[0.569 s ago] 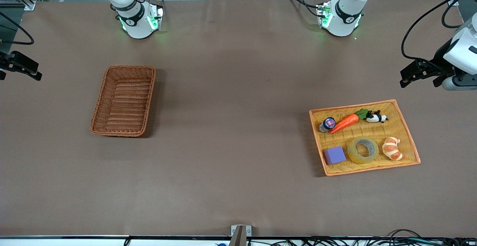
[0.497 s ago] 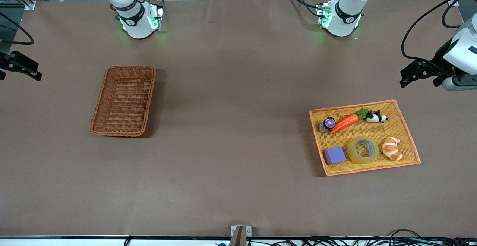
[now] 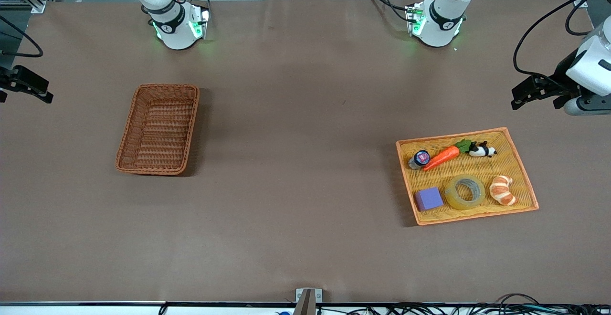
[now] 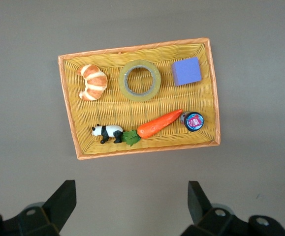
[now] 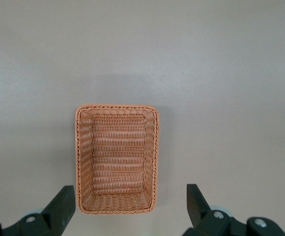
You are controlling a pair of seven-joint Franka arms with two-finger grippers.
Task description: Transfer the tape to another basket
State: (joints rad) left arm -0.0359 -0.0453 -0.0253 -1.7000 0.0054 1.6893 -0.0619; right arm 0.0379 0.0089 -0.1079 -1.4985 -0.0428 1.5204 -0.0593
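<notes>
Tape (image 3: 465, 192) lies flat in the tray (image 3: 520, 164), between block (image 3: 428, 198) and croissant (image 3: 503, 190). Basket (image 3: 159, 129) sits well apart, at the tray's 9 o'clock. Left gripper (image 4: 131, 202) hangs over bare table by the tray, fingers spread wide. Right gripper (image 5: 130, 204) is likewise spread.

The front camera looked down from high across the desk (image 3: 305, 114), the arm bases along the frame's top. The left wrist camera faced straight down on the tray (image 4: 68, 105), seen also at the front view's lower right. The right wrist camera looked down on the basket (image 5: 116, 158), shared with the front view's left half.
</notes>
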